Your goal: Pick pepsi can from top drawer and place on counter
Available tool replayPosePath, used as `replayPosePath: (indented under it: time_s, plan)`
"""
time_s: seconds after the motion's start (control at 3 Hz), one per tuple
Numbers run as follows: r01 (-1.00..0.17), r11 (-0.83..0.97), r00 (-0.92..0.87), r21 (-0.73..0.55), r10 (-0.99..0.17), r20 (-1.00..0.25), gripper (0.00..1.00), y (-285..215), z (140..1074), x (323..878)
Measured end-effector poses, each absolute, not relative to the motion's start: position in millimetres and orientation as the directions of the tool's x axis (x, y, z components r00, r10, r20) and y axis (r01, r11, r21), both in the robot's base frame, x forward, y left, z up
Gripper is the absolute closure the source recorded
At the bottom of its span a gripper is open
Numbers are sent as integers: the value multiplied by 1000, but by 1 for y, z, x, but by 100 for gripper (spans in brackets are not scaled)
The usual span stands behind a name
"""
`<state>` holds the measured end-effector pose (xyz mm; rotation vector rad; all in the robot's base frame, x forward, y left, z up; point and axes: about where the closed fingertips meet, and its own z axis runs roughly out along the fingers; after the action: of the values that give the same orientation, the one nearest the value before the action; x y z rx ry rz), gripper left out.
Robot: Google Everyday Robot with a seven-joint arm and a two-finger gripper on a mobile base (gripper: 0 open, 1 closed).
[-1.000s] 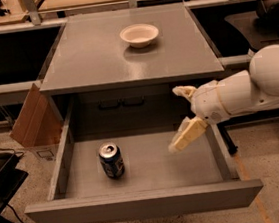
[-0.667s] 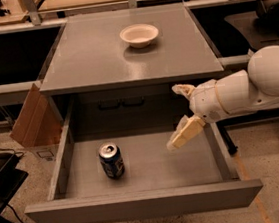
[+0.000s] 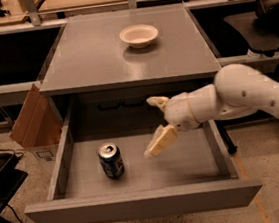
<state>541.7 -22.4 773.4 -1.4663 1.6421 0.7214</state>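
One pepsi can [image 3: 111, 160] upright in top drawer [image 3: 140, 204] | label unreadable | pincer [image 3: 149, 127] wide, near it

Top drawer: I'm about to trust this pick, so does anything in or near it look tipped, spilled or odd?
Nothing stands out. The pepsi can stands upright on the floor of the top drawer, with no spill. The claw hangs open to its right, not touching it. The bowl sits upright on the counter.
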Motion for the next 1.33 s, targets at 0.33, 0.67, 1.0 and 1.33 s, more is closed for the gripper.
replayPosePath:
  time_s: [0.33,0.67,1.0,1.33]
  plan:
    - [-996,77,9,-50,-452,-892,0,30,744,545]
    - [-999,26,7,-19,-398,-917,0,63,723,542]
    - [-1000,-10,-1,5,-369,-930,0,84,698,539]
    - [-998,-65,10,12,-331,-944,21,106,677,532]
